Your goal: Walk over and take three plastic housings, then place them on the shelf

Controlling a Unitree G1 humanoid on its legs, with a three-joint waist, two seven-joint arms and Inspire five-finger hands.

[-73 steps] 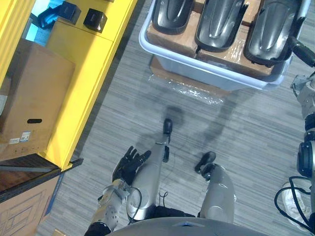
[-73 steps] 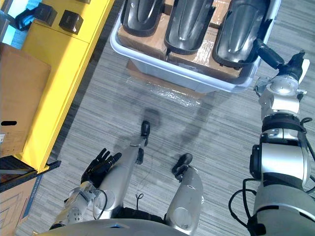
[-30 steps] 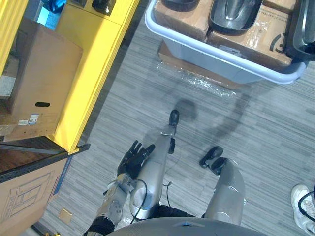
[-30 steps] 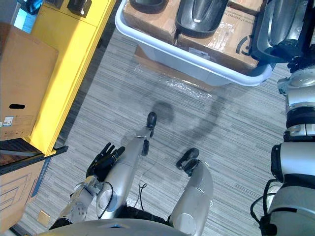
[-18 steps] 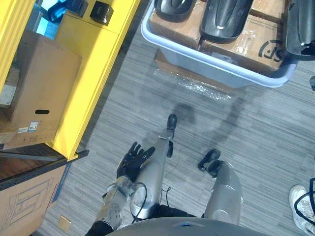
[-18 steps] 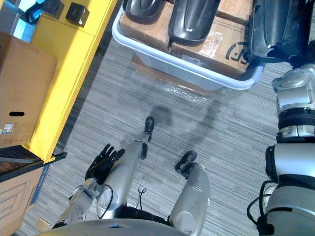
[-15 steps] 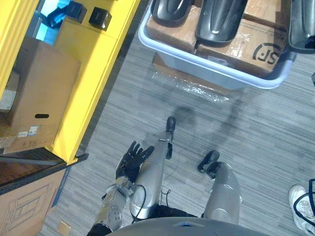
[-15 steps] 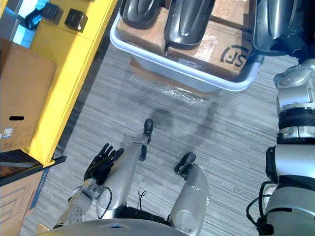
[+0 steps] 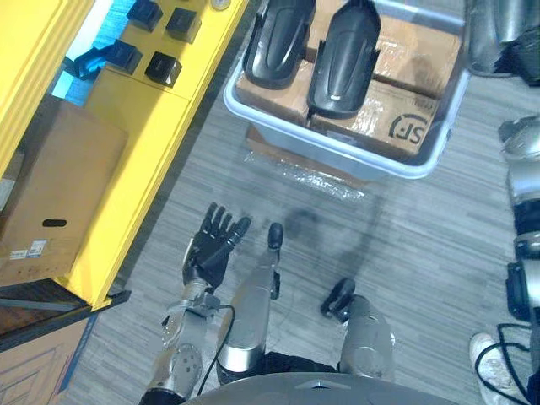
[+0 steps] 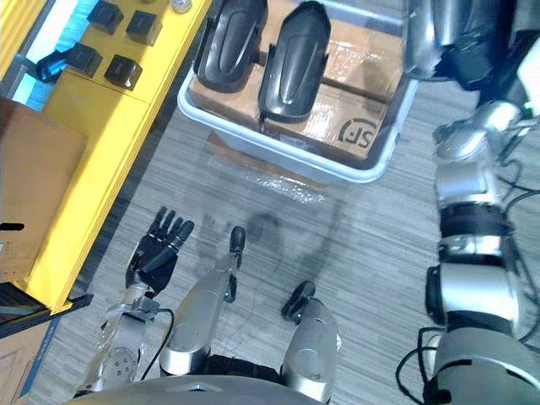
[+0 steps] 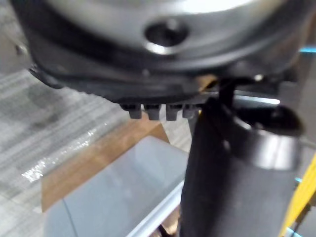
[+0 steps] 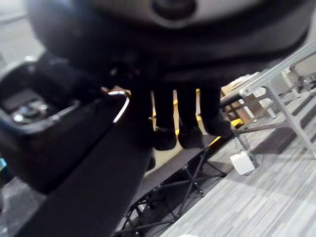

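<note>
Closest in, down low: left hand [image 9: 209, 251] hovering over the grey striped floor [image 9: 422, 245]. Fingers fanned out straight, thumb off to the side, nothing in it. Same story from its own wrist cam, with the bin wall somewhere past the fingertips.

Off to the left of that hand: near end of the yellow shelf [image 9: 143, 160], with a big brown cardboard box [image 9: 59, 194] tucked into a lower level.

Bit further out: crinkly clear plastic film [image 9: 325, 177] flat on the floor, right up against a brown cardboard sheet [image 9: 268, 150] poking out from under the bin.

Then the pale grey bin [image 9: 337, 139] itself, parked on that sheet. Inside, taped cardboard boxes [image 9: 405, 72] as a bottom layer. On top of those, two dark plastic housings [image 9: 278, 42] side by side, glossy and rounded, long ways pointing away from the robot. Touching or just beside each other, hard to call.

Level with the bin on the left: a handful of small black boxes [image 9: 162, 67] on the shelf's lower level.

Farthest out, by the bin's right rim: third housing [image 10: 430, 29], off the boxes and in the grip of the right hand [image 12: 189, 116]. From that wrist cam, fingers curled down over the housing's dark edge, so clamped on it, pretty sure. No housing on the shelf yet.
</note>
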